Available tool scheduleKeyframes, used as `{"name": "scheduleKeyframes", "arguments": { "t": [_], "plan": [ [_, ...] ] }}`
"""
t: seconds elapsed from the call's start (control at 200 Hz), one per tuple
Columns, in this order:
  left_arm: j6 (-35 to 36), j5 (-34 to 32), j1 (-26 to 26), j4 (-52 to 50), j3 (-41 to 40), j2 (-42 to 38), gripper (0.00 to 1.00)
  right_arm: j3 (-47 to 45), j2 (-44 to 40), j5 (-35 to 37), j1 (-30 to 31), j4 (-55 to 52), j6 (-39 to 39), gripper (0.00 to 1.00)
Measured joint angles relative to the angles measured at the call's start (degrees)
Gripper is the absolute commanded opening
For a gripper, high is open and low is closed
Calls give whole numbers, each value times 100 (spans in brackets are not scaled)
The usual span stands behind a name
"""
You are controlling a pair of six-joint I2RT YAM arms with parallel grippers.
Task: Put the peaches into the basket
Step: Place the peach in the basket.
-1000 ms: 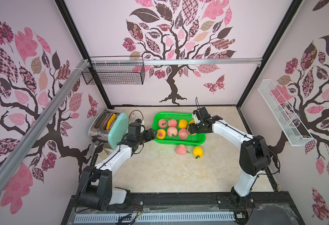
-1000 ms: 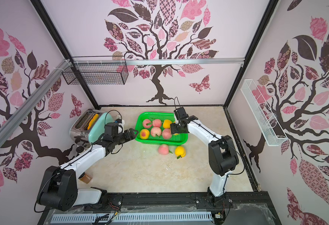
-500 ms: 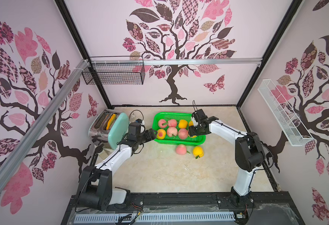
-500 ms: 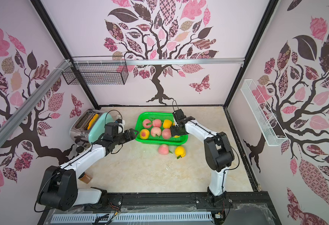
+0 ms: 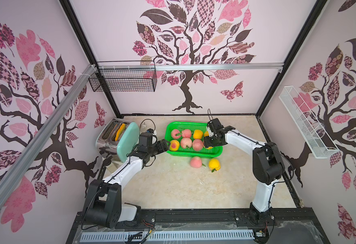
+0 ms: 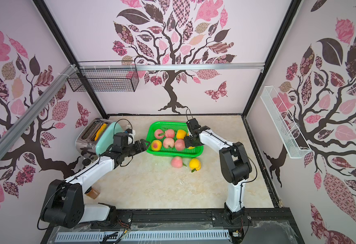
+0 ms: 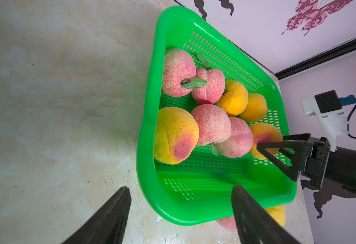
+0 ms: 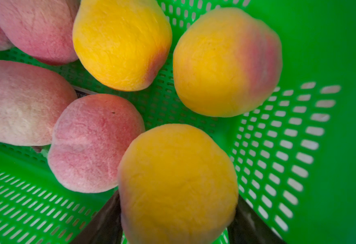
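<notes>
The right gripper (image 8: 175, 221) clamps a yellow peach (image 8: 177, 179) inside the green basket (image 7: 145, 126) — the left gripper (image 7: 179, 190) hangs at its left end, jaws apart, empty.

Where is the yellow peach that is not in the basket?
In both top views the yellow peach lies on the tabletop just outside the basket, by its near wall, to the right of a loose pink peach.

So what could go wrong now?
The right gripper holds a yellow peach inside the crowded basket; pulling away, it might knock fruit out. The open left gripper sits right by the basket's corner and could shove it into the loose peaches on the table.
</notes>
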Motion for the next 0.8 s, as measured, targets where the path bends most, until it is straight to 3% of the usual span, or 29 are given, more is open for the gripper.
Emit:
{"name": "scheduleKeyframes", "arguments": {
  "t": [0.24,0.505,0.8],
  "plan": [
    [0,28,0,-15,39,28,79,2,151,20,-13,-2,2,59],
    [-4,42,0,-17,42,28,79,2,151,28,-15,9,4,73],
    [-9,42,0,-20,42,26,79,-42,76,35,-15,55,26,81]
  ]
}}
